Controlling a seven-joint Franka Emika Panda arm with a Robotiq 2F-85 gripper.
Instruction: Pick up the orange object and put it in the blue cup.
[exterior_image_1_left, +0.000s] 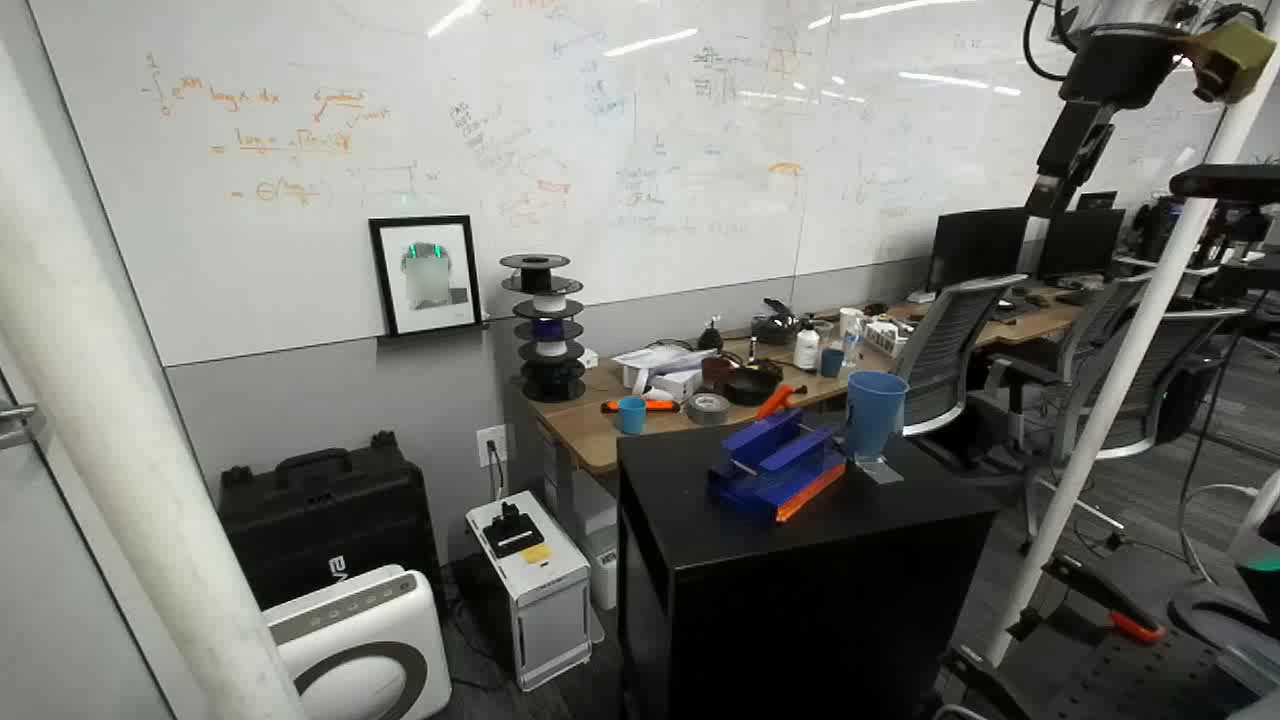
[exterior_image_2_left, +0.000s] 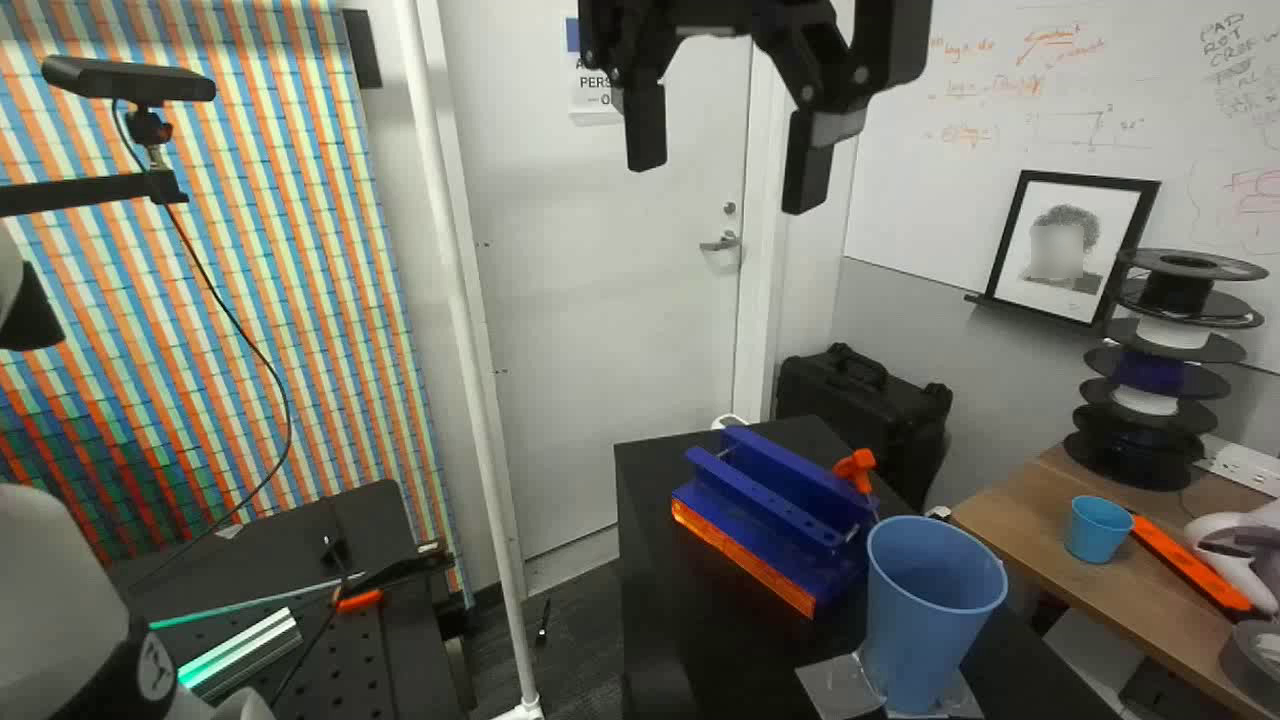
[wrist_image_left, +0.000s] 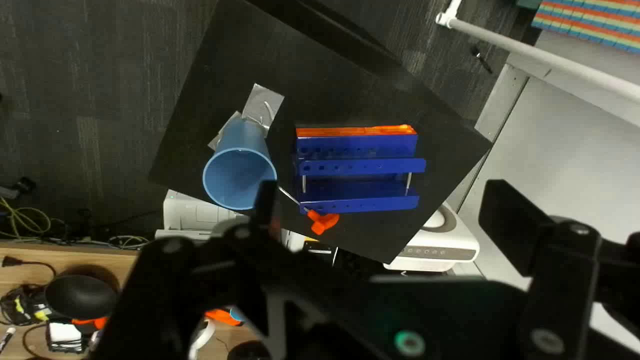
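Observation:
The orange object is a small orange-red handle with a thin metal shaft. It leans at a corner of the dark blue holder and shows in both exterior views (exterior_image_1_left: 776, 402) (exterior_image_2_left: 855, 466) and in the wrist view (wrist_image_left: 322, 222). The blue cup stands upright beside the holder in both exterior views (exterior_image_1_left: 872, 410) (exterior_image_2_left: 925, 630) and in the wrist view (wrist_image_left: 239, 177). My gripper is open and empty, high above the stand, in an exterior view (exterior_image_2_left: 725, 178) and in the wrist view (wrist_image_left: 382, 205). It shows edge-on in an exterior view (exterior_image_1_left: 1048, 195).
The dark blue holder (exterior_image_2_left: 770, 515) with an orange edge sits on the black stand (exterior_image_1_left: 690, 530) next to the cup. Clear tape (wrist_image_left: 262, 105) lies at the cup's base. A wooden desk (exterior_image_1_left: 575, 430) with a smaller blue cup (exterior_image_2_left: 1097, 528) stands behind. A white pole (exterior_image_2_left: 465, 300) rises nearby.

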